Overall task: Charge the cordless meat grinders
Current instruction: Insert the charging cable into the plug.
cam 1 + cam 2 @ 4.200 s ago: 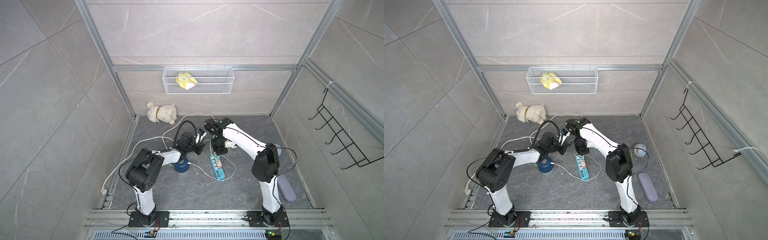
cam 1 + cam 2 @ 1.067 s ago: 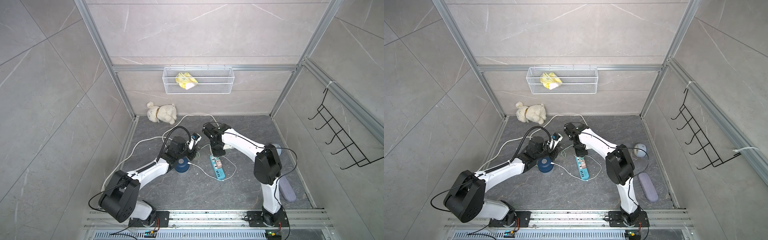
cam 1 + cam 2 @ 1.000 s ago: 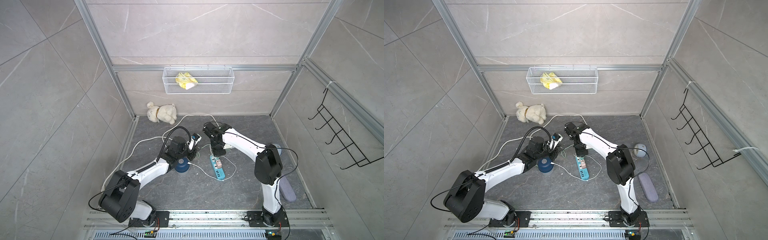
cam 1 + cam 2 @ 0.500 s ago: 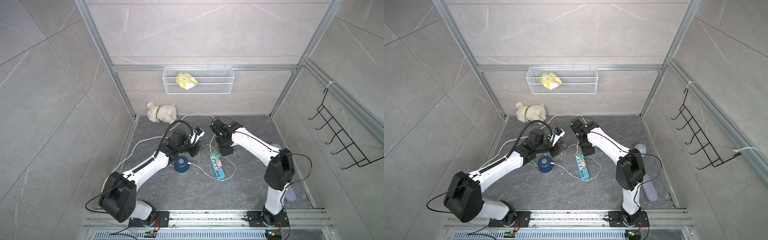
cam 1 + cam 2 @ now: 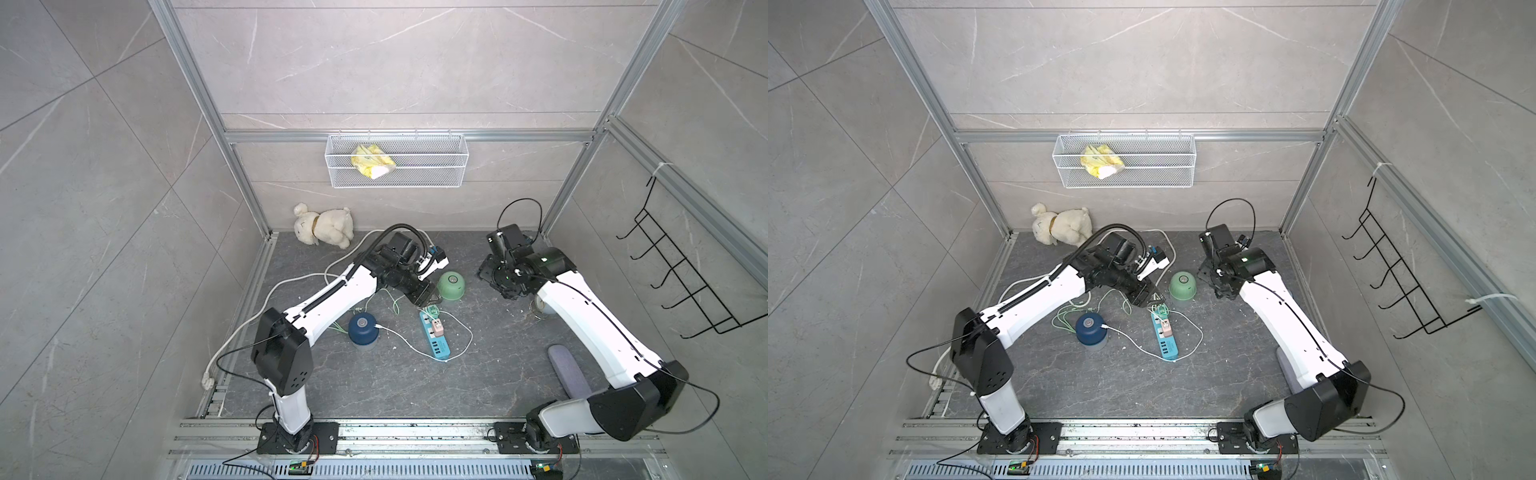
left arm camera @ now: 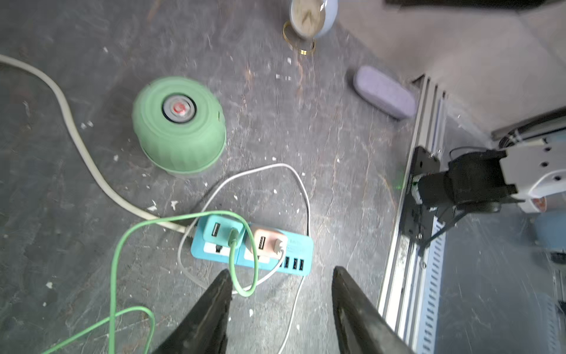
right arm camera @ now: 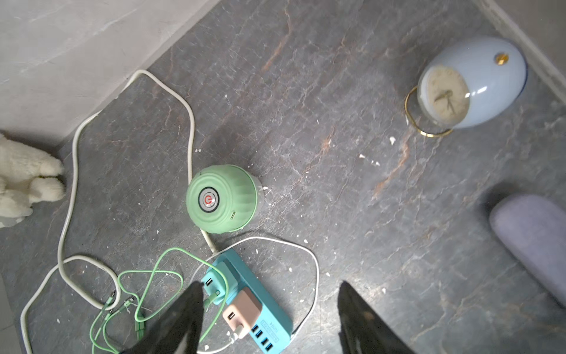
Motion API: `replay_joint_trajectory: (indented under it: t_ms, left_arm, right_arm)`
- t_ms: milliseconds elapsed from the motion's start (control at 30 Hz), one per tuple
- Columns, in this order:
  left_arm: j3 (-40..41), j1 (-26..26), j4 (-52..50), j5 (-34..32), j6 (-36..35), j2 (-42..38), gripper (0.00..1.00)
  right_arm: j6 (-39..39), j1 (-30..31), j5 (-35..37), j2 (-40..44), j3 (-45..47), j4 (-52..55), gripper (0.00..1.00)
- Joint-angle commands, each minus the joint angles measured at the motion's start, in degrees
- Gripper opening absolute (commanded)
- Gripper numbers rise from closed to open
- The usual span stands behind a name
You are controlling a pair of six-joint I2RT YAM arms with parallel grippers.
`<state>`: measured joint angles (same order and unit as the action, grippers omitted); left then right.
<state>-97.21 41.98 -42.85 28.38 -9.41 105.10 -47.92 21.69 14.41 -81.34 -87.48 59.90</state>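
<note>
In both top views the navy grinder [image 5: 363, 328] sits back along the arm from the left claw [image 5: 424, 297], with a white lead [image 5: 399, 336] in its side. The mint grinder [image 5: 1182, 286] stands just beside that claw's tips, between it and the right claw [image 5: 505, 289], and has no cable in it.

The left wrist view shows its jaws apart and empty above the power strip [image 6: 303, 245]. The green cable [image 6: 115, 260] loops beneath them.

In the right wrist view that claw is also spread and holds nothing. Only this view shows the cable's loose plugs [image 7: 122, 302] and a small slot [image 7: 233, 214] in the dome, likely the port. I'd pinch a plug near its tip, steady the dome and push straight in.
</note>
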Motion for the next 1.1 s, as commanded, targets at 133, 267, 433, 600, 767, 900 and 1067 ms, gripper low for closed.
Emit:
replay_joint_trajectory:
  t_ms: [133,267,433,600,767,900,1067]
  left_arm:
    - [-10.0,1.7,-13.9,-7.5,-4.7,6.6,0.54]
    - [-12.7,2.4,-14.2,-12.2,-4.1,9.2,0.51]
    - [-14.3,3.8,-14.2,-12.2,-5.7,11.5,0.49]
    - [-15.1,4.3,-14.6,-12.1,-7.1,13.5,0.41]
    - [-15.1,4.4,-15.2,-12.8,-7.8,14.3,0.33]
    - [-15.3,4.3,-15.3,-14.8,-8.1,14.7,0.29]
    - [-15.7,4.4,-15.2,-15.6,-8.7,15.0,0.22]
  right_arm:
    - [14.5,-3.9,-8.9,3.2,3.4,-3.7,0.7]
    - [15.4,-5.6,-11.6,4.2,4.5,-4.7,0.7]
    - [16.3,-7.1,-13.7,4.4,4.6,-4.8,0.69]
    - [16.7,-8.5,-14.8,4.9,5.2,-5.0,0.69]
    - [16.8,-9.8,-16.1,5.5,5.9,-5.4,0.69]
    - [16.4,-10.4,-16.9,5.8,6.6,-5.8,0.68]
    - [15.6,-10.8,-17.5,6.1,7.3,-6.2,0.68]
